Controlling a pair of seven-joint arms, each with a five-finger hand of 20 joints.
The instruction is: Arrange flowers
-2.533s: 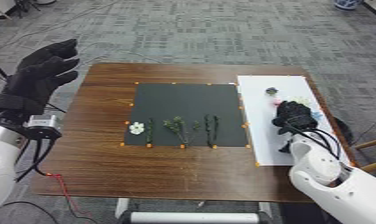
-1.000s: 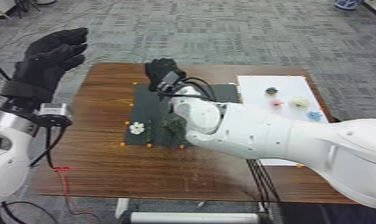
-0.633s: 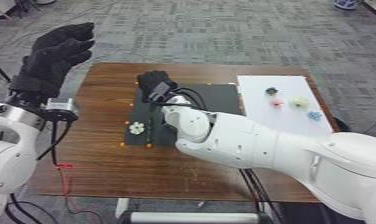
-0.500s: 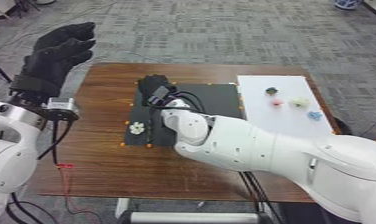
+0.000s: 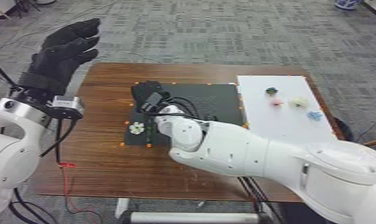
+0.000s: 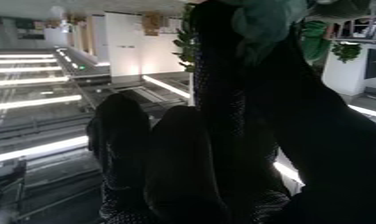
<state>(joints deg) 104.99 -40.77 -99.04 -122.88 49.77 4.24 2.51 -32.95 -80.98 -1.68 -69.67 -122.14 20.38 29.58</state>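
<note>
dark mat (image 5: 222,95) partly hidden behind right arm (image 5: 233,152), blurred teal shape (image 6: 266,22) cut off by wrist view's edge

Brown table (image 5: 104,175), dark mat (image 5: 220,100), white sheet (image 5: 264,115)

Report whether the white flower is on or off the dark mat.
On: the white flower lies inside the dark mat, near its left edge.

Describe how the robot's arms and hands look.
Both arms have glossy white, rounded shells with dark cables; a small silvery box sits at the left wrist. The left hand and right hand wear black gloves, meshed in places on the right.
</note>
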